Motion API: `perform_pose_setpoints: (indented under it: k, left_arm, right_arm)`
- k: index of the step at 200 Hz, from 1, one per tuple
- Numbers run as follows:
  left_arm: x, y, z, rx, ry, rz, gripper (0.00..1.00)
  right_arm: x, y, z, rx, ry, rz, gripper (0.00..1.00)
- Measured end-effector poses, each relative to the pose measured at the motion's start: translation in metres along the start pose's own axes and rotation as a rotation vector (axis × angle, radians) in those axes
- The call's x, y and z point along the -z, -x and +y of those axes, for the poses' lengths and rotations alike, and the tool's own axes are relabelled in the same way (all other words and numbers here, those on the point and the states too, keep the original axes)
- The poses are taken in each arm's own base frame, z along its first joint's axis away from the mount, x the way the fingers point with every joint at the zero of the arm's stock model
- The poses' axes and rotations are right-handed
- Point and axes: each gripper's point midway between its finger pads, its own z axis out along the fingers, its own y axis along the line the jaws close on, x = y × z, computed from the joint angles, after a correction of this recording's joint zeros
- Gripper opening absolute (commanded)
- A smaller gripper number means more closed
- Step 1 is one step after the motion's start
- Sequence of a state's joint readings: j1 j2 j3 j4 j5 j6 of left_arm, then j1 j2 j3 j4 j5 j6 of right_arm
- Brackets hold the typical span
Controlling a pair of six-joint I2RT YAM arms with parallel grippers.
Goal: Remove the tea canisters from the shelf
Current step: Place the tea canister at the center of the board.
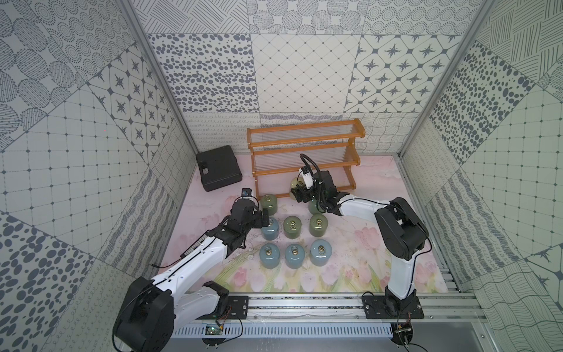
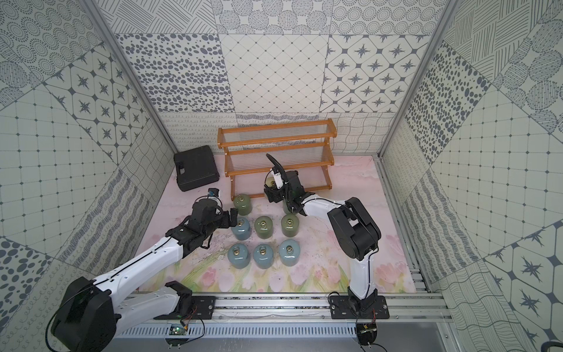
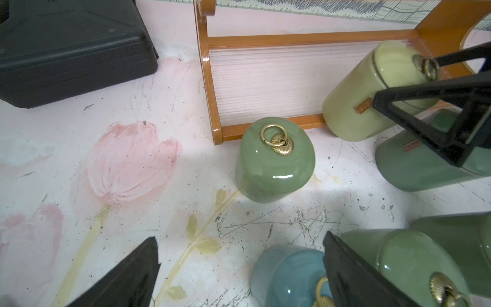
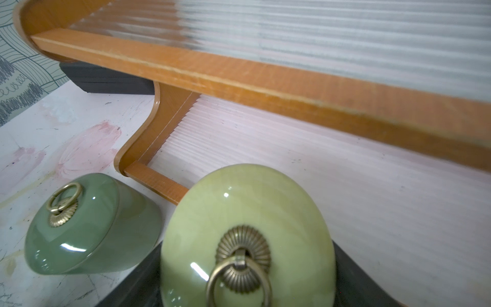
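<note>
Right gripper (image 1: 301, 192) clasps the last pale canister (image 4: 247, 210) at six o'clock on the shelf (image 1: 304, 142), next needing a clearing lift; left gripper (image 3: 239, 245) gapes empty.

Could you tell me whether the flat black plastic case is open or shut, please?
Shut: the flat black plastic case lies flat, lid down against its base, in both top views.

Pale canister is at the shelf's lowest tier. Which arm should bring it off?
Right. The right gripper is closed around the pale yellow-green canister at the shelf's front edge. The left gripper is open and empty, further off among the canisters on the table.
</note>
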State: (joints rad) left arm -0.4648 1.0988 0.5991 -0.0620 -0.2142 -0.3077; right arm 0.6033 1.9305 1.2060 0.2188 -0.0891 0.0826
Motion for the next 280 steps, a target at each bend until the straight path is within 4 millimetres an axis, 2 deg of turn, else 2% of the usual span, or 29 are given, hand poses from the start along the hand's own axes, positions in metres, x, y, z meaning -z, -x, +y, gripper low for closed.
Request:
perform_pose_setpoints:
  k: [103, 186, 280]
  left_arm:
    - [-0.003, -0.005, -0.003, -0.003, -0.013, 0.019, 1.0]
    - [-0.002, -0.005, -0.003, 0.006, -0.018, 0.02, 1.0]
    - [-0.001, -0.01, -0.002, 0.023, -0.017, 0.024, 1.0]
  right_arm:
    - [0.014, -0.012, 0.027, 0.022, 0.07, 0.031, 0.74]
    - [0.015, -0.023, 0.041, 0.037, 0.095, 0.07, 0.75]
    - [0.016, -0.026, 0.045, 0.058, 0.101, 0.082, 0.75]
